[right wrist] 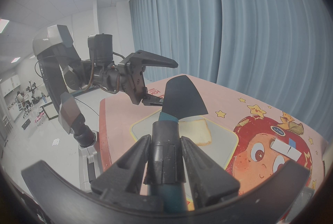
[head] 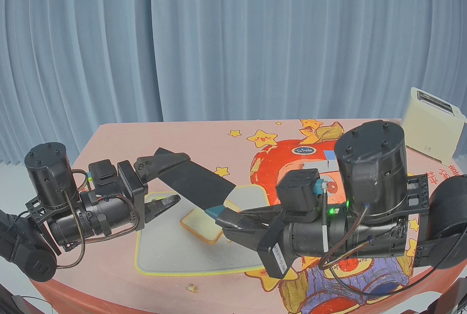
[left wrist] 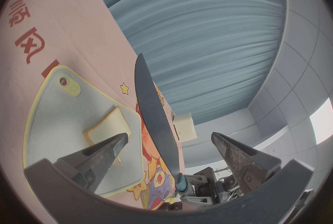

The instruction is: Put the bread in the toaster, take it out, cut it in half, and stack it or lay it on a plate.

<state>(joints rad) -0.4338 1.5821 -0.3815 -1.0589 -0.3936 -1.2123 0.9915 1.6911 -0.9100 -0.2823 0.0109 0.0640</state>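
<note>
Currently I am pinching the knife (head: 194,181) by its handle in the right gripper (right wrist: 165,145), blade raised above the bread (head: 206,225) lying flat on the cutting board (head: 160,252); the left gripper (left wrist: 169,138) is hovering spread nearby. I am judging the slice light and crumbly, best steadied gently at its edge.
</note>
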